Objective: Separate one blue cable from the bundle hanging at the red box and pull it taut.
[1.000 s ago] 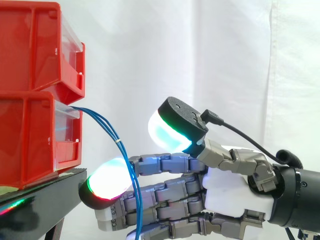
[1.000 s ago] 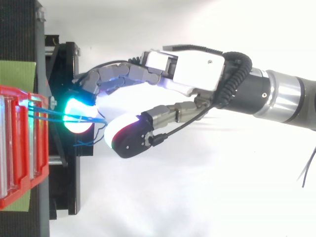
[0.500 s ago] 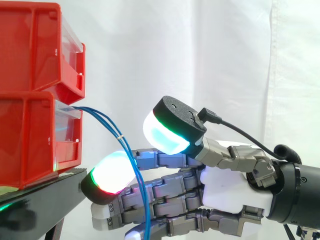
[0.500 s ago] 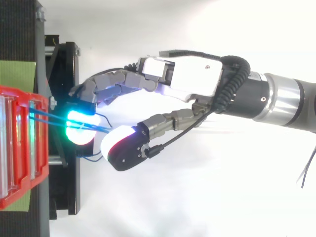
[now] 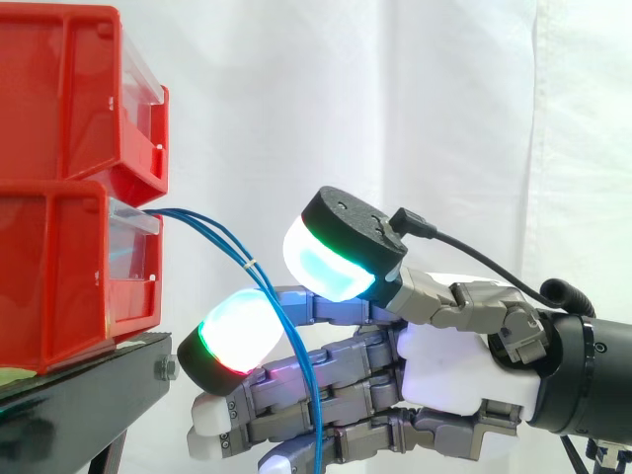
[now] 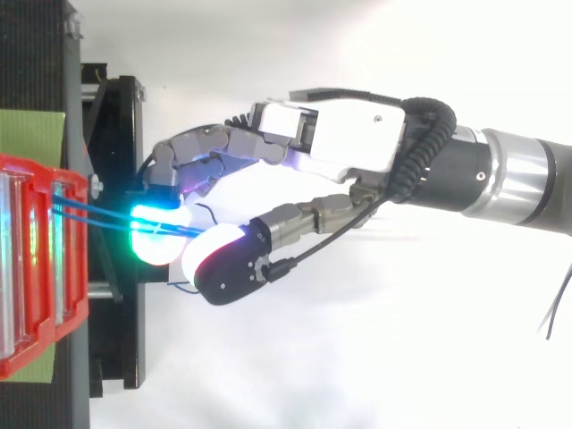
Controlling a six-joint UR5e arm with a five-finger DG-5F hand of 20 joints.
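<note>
Hand [image 5: 444, 365] a little way from red bins [image 5: 69, 276]; fingers nearly straight, nothing gripped; thin blue cables [image 5: 227, 240] draped across them.

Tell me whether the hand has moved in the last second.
Yes. In the side view the lower glowing fingertip has shifted slightly right and up, away from the red bins, and the cables lean further out with it.

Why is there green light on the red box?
Top view: the hand's glowing fingertip sits close to the red box and spills cyan-green light onto its clear front. Side view: that pad glows white, edged green and red.
</note>
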